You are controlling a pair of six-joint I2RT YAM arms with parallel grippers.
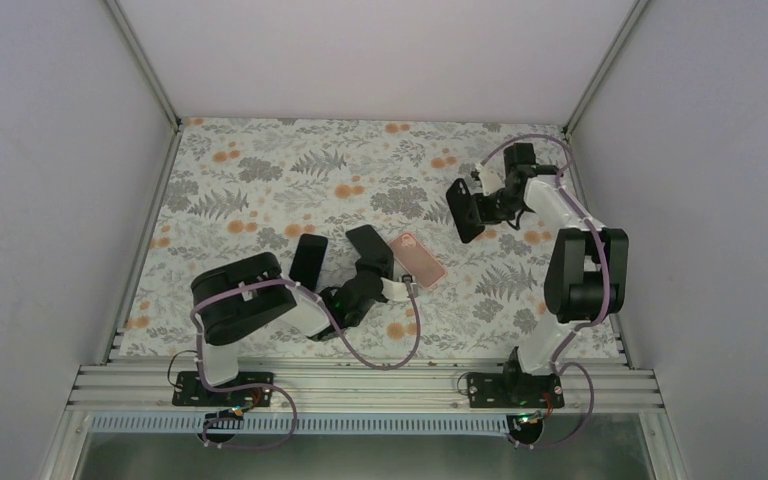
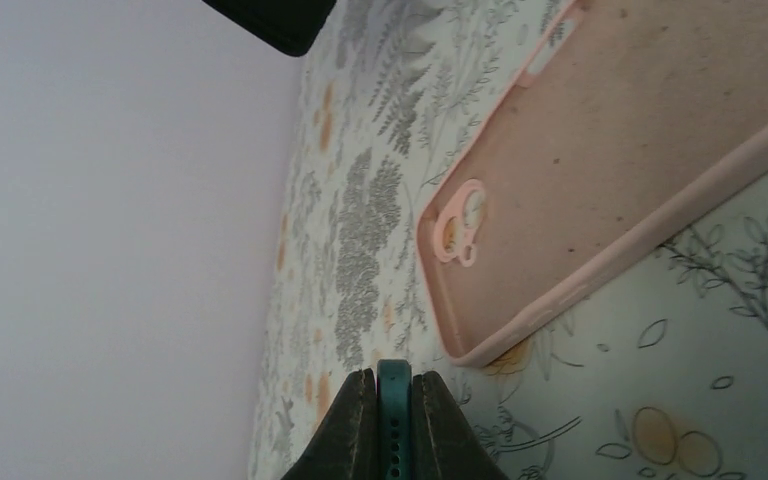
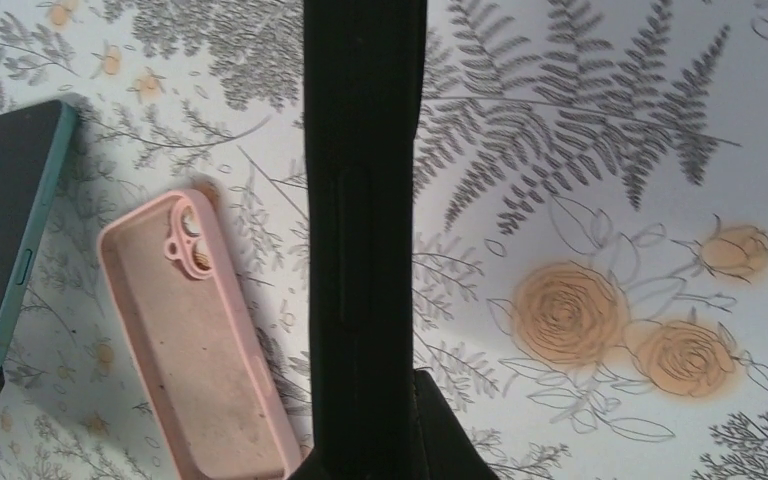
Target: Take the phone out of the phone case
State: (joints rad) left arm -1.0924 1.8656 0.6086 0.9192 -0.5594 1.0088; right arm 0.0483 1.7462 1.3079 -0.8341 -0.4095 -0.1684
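Note:
The empty pink phone case [image 1: 418, 258] lies open side up on the floral table, also in the left wrist view [image 2: 600, 170] and the right wrist view [image 3: 195, 330]. My left gripper [image 1: 378, 268] [image 2: 392, 372] is shut on the lower edge of a teal-framed phone [image 1: 369, 244] [image 2: 392, 420] and holds it just left of the pink case; the phone also shows in the right wrist view [image 3: 5, 240]. My right gripper [image 1: 482, 206] [image 3: 365, 385] is shut on a black phone-sized slab [image 1: 464, 210] [image 3: 365, 200], held above the table at the far right, seen edge on.
Another black flat slab [image 1: 307, 259] sits by the left arm's forearm, left of the teal phone. The floral mat [image 1: 260, 180] is bounded by white walls at left, back and right, with a metal rail [image 1: 360, 385] along the near edge.

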